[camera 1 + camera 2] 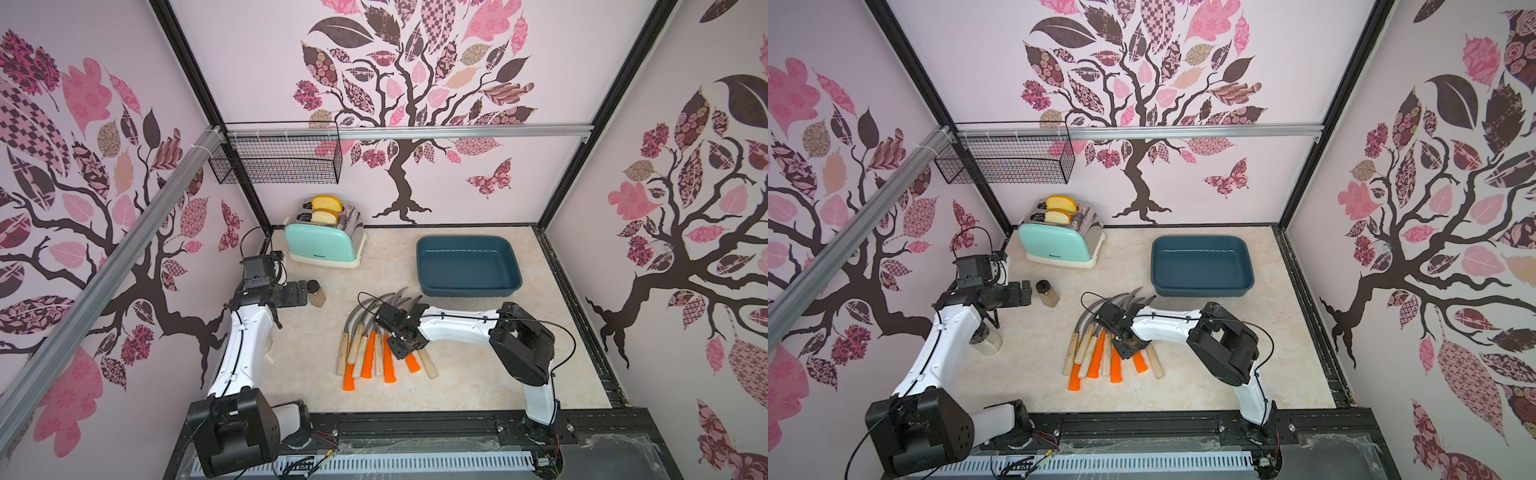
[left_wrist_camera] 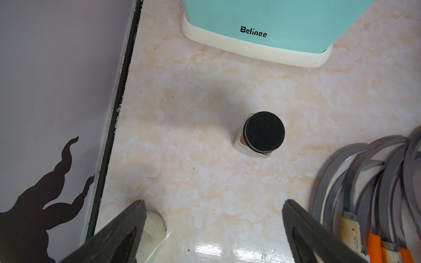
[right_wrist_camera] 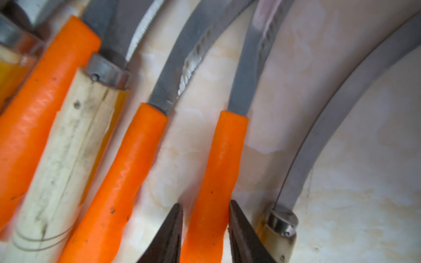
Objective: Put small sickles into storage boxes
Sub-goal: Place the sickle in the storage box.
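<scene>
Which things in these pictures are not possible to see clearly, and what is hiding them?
Sickle pile: exact count unclear in both top views; the right arm's wrist covers its middle.
Right gripper: fingertips flank an orange-handled sickle in the right wrist view; actual clamping cannot be told.
Clear jar: contents unreadable in a top view, half hidden under the left forearm.

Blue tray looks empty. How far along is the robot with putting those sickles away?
Done: nothing; the tray holds no sickle. In hand: the right gripper straddles one orange handle lying in the pile, not lifted. Remaining: all the sickles must go into the tray.
</scene>
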Available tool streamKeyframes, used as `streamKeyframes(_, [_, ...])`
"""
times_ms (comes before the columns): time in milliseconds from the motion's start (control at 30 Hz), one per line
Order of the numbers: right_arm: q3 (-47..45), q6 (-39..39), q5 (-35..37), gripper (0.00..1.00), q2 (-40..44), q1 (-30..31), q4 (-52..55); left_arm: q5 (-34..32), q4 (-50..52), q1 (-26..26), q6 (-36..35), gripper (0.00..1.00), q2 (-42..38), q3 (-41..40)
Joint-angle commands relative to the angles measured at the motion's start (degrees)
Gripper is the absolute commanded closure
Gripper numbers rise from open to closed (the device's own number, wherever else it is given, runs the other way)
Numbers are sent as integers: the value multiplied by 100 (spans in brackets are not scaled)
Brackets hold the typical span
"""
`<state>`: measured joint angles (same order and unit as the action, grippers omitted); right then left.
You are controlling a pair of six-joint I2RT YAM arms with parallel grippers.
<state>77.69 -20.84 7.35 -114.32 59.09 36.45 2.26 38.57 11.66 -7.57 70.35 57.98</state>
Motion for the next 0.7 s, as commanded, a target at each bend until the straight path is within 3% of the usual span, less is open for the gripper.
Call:
streamKeyframes(0, [46,-62,-21,64,-269,69,273,90,-143,30,-60,2,41,21])
streamKeyframes(667, [49,-17,-42,80,-144,76,258,213,-184,30,-16,2,20,99])
